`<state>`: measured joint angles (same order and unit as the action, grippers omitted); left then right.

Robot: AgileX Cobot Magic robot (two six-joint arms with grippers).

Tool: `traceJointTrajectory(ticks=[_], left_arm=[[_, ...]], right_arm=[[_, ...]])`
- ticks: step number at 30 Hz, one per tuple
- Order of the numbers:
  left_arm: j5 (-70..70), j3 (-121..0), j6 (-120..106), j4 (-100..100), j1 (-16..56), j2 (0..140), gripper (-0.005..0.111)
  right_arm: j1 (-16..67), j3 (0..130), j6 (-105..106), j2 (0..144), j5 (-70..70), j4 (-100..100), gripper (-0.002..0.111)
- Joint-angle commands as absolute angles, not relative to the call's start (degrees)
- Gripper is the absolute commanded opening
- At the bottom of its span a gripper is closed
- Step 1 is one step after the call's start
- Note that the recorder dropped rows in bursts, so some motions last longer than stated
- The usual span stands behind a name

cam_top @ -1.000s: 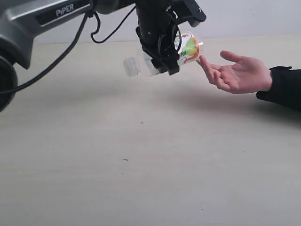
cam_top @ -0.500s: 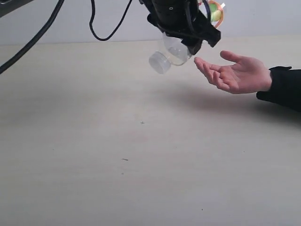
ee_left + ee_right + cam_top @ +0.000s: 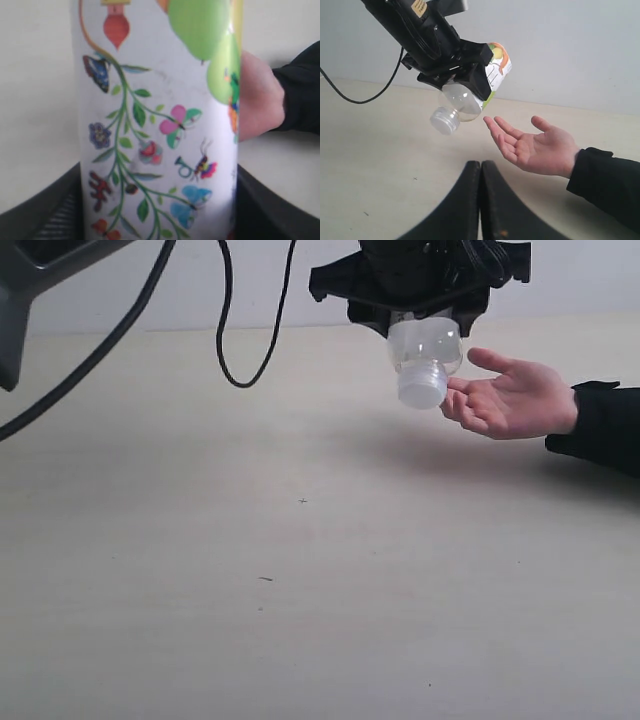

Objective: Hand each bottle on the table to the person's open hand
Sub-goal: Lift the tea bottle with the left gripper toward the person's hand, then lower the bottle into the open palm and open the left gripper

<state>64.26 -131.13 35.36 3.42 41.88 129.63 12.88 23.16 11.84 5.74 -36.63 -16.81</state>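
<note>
Between the black jaws of the left gripper we see the bottle: a clear body, a whitish cap, and a white label printed with green leafy vines, small pink, red and blue flowers, butterflies and large green rounded shapes. Beyond the jaws, the hand is pale pink, with a black sleeve. The table is pale beige with a few dark specks. The right gripper is black too

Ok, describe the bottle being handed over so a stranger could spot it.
Above the pale table, find the person's open hand at the right. Just over its fingertips hangs the bottle, gripped by the left tool: clear, cap down, floral label.
</note>
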Motion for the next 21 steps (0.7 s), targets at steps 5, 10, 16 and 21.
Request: traceJointTrajectory(ticks=[5, 10, 16, 21], left_arm=[[58.9, -131.4, 39.5, 2.5, 44.7, 129.8, 0.000], [56.5, -131.4, 40.8, 1.8, 45.1, 131.8, 0.000], [45.9, -131.4, 40.0, -3.7, 45.2, 135.6, 0.000], [38.9, -131.4, 40.9, -3.4, 44.7, 139.3, 0.000]], right_arm=[[12.7, 23.0, 12.1, 5.4, -35.8, -16.5, 0.000], [12.7, 23.0, 12.1, 5.4, -35.8, -16.5, 0.000], [12.7, 23.0, 12.1, 5.4, -35.8, -16.5, 0.000], [12.7, 23.0, 12.1, 5.4, -35.8, -16.5, 0.000]])
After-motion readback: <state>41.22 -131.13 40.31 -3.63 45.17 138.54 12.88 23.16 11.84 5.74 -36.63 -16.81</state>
